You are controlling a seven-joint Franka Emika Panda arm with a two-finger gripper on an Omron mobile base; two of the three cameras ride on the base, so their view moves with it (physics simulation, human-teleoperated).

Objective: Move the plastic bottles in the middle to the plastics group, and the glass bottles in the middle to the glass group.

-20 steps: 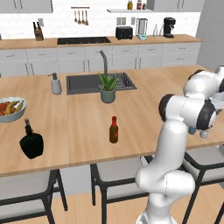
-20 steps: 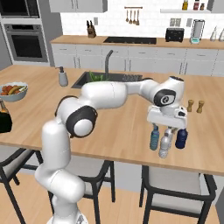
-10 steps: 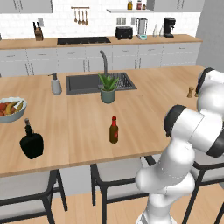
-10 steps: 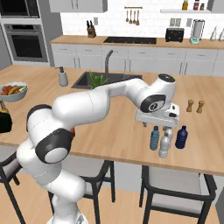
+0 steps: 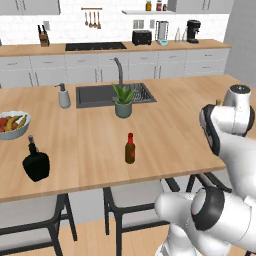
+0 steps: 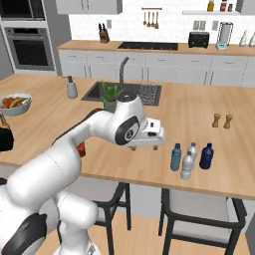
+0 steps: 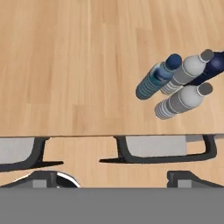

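My gripper [image 6: 145, 147] hangs open and empty high above the island counter, left of the plastics group. That group holds a blue-capped plastic bottle [image 6: 176, 157] [image 7: 157, 82], two whitish grey-capped ones [image 6: 187, 167] [image 7: 181, 101] and a dark blue bottle [image 6: 206, 156] [image 7: 212, 65], all upright and close together. The slim brown glass bottle [image 5: 130, 149] with its red cap stands alone mid-counter; in the right base view my arm covers most of it. At the counter's left end sits the squat black bottle of the glass group [image 5: 36, 163].
A potted plant [image 5: 123, 102] stands by the sink [image 5: 97, 95], with a grey soap dispenser [image 5: 64, 96] and a fruit bowl [image 5: 11, 123] further left. Two brown shakers [image 6: 222, 121] stand behind the plastic bottles. Stools [image 7: 162, 153] line the near edge.
My hand has swung left, away from above the cluster of plastic bottles, staying open. The bottles stand where they were.
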